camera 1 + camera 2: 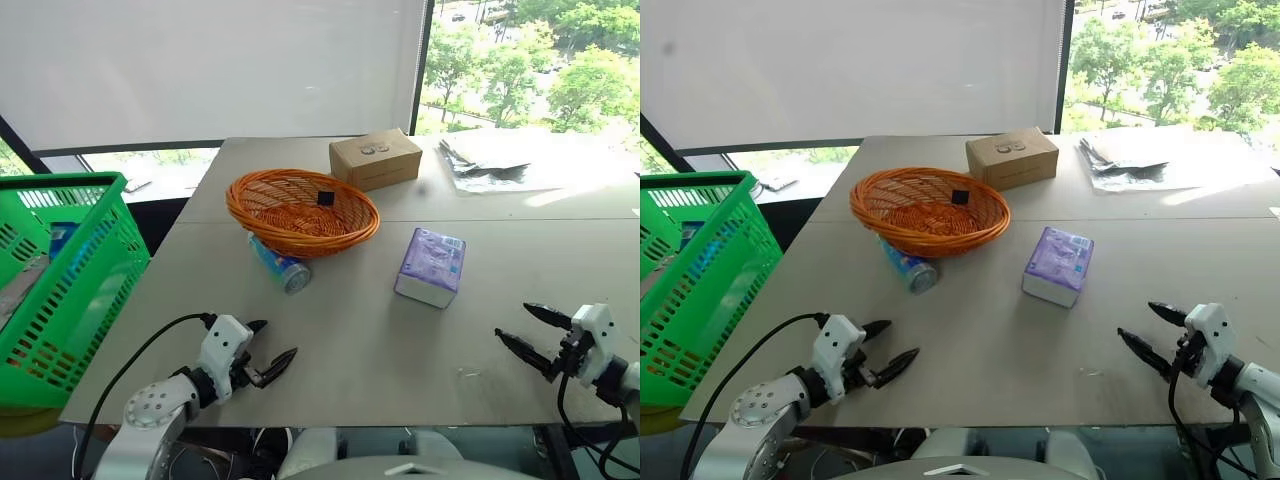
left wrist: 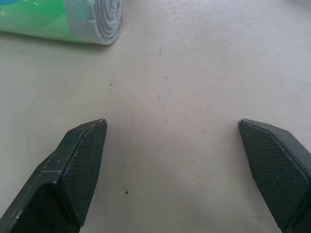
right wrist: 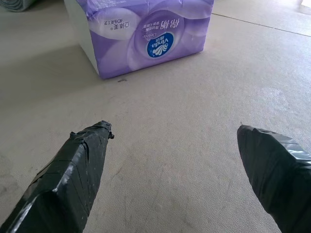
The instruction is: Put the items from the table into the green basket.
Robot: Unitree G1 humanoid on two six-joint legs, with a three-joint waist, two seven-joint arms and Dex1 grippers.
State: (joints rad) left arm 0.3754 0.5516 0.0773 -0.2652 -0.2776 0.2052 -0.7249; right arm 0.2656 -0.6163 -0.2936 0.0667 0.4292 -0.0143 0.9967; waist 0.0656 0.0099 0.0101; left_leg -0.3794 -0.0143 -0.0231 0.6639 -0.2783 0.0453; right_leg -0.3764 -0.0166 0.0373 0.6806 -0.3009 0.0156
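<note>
The roll of plastic bags lies on its side mid-surface (image 1: 380,350), tucked against the orange wicker basket (image 1: 301,211), the tissue pack (image 1: 431,266) at its 3 o'clock, the green basket (image 1: 70,280) off the surface at 9 o'clock, and left tool (image 1: 270,349) and right tool (image 1: 524,332) spread, empty.

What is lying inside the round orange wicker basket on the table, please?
A small black object sits inside the orange wicker basket, towards its far side. The near inner wall is hidden behind the rim, so anything tucked there cannot be seen.
</note>
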